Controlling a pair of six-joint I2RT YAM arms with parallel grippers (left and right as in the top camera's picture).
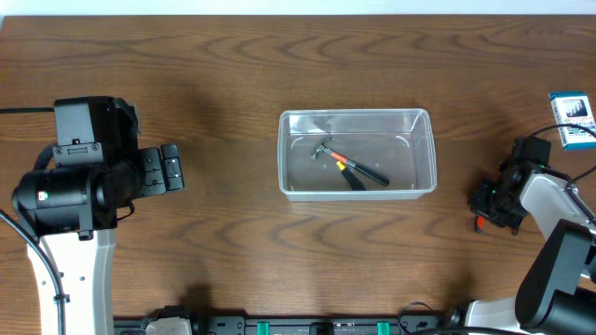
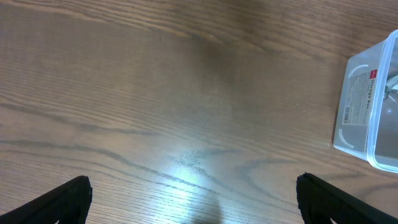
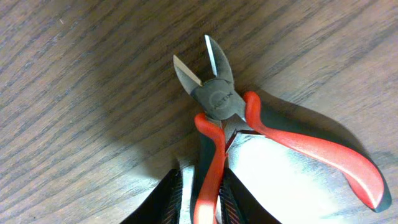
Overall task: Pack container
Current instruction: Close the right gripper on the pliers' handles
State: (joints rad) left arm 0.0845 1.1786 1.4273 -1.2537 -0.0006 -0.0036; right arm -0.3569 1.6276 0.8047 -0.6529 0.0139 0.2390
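Brown wood-grain bench (image 1: 214,74). A small blue-and-white box (image 1: 572,119) sits at your far right edge, your right arm crowding it. The clear rectangular plastic tub (image 1: 282,154) lies mid-bench and holds a small hammer with an orange-and-black handle (image 1: 349,164). Your left fingers (image 2: 65,199) are spread wide. Your right fingers (image 3: 165,202) stand part open around one handle of the red-handled cutters (image 3: 217,99), which lie right of the tub.

A hammer (image 1: 358,167) lies in the container (image 1: 358,113) mid-table; cutters (image 3: 219,101) lie well right of it.

The container (image 2: 367,106) runs past the right edge, label (image 2: 356,99) probably illegible.
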